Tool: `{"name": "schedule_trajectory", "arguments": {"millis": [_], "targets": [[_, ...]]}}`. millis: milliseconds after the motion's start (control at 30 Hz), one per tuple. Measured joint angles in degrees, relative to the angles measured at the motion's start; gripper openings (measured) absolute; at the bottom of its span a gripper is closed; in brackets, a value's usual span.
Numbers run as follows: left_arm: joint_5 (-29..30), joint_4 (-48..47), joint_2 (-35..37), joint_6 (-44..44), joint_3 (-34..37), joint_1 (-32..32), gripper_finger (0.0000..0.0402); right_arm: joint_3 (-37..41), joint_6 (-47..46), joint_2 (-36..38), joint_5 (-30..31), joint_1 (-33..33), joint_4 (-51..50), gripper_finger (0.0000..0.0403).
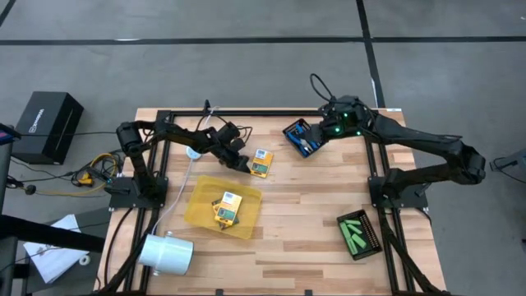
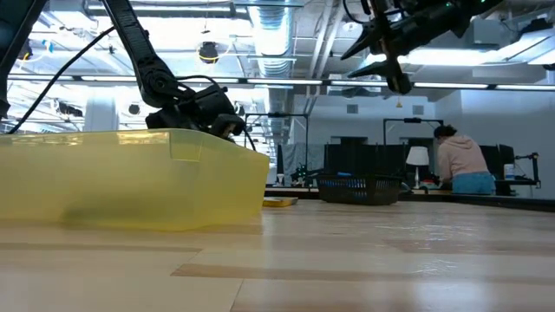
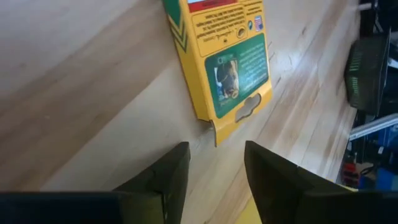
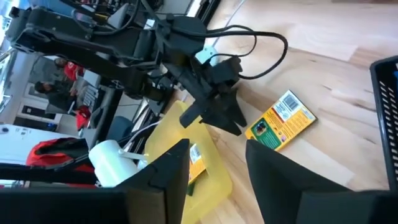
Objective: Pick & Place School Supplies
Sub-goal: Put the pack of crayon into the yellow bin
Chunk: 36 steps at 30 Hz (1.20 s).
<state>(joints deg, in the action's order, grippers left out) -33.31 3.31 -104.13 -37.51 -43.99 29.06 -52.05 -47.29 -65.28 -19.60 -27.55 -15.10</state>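
**Crayon box lies loose on the surface by the left pincer**

Crayon box [image 1: 262, 163] is what we find just above centre in the high view, flat on the wooden surface [image 1: 312, 222], yellow with a green panel. We see small print and a barcode on it in the wrist views, but none of it can be read. Our left pincer [image 1: 243, 164] sits just to its left, fingers spread, with nothing between them; in the left wrist view the box's notched end lies right ahead of the fingertips, apart from them. A second crayon box [image 1: 227, 205] rests in the yellow tray [image 1: 200, 215], left of centre and lower.

Our right pincer [image 1: 316, 136] hangs at upper centre over a black mesh tray [image 1: 290, 131] of blue-handled scissors [image 1: 306, 145], its fingers apart and empty. Green sticks [image 1: 357, 232] fill another mesh tray [image 1: 374, 238] at lower right.
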Motion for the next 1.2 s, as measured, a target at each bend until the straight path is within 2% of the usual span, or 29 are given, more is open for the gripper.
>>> {"name": "schedule_trajectory", "arguments": {"millis": [400, 900, 1000, 1133, 1200], "targets": [[-0.5, 3.47, -2.92, -7.41, -0.15, -2.3, 0.0145, -0.04, 0.33, 0.02, -1.41, 0.04, 1.02, 0.0147], [-0.6, 7.82, -6.1, -9.94, -2.79, -5.36, 0.014, -0.04, -0.28, 0.02, -1.39, 0.01, 4.01, 0.0139], [0.57, 8.86, -6.24, -10.33, -2.79, -5.36, 0.0108, -0.04, -0.28, 0.02, -1.37, 0.0, 3.99, 0.0138], [1.43, 8.81, -6.24, -10.34, -2.79, -5.19, 0.0025, -0.04, -0.29, 0.02, -1.37, 0.0, 4.0, 0.0138], [2.25, 8.94, -6.24, -10.01, -2.79, -5.21, 0.001, -0.04, -0.28, 0.02, -1.21, -0.04, 4.01, 0.0136]]}}
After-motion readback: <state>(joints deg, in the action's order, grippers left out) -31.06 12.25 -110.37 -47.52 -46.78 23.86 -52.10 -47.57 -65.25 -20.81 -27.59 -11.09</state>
